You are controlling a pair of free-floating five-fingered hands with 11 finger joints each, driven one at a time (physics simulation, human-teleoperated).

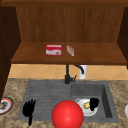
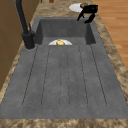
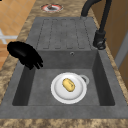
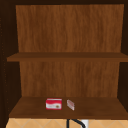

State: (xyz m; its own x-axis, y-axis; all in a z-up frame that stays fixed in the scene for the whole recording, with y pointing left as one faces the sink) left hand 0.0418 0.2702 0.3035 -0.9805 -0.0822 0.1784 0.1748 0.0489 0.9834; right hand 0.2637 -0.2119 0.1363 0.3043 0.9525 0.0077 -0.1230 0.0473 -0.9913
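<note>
Nearest the front camera, a red ball [image 1: 67, 114] shows in front of the sink. The left hand [image 1: 28, 109] hovers over the draining board, fingers straight and spread, pointing toward the back, holding nothing. The right hand [image 1: 93, 103] hangs above the basin's front edge, just beside the white plate [image 3: 68, 88]; its fingers [image 3: 37, 63] curl loosely downward and appear to grip nothing, though contact with the plate cannot be confirmed. The plate lies flat on the basin floor and carries a yellow potato [image 3: 68, 85]. Behind stands the black faucet [image 1: 67, 75]. Farther back, the shelf [image 1: 100, 56] holds a red box [image 1: 53, 50] and a small pink packet [image 1: 70, 50].
</note>
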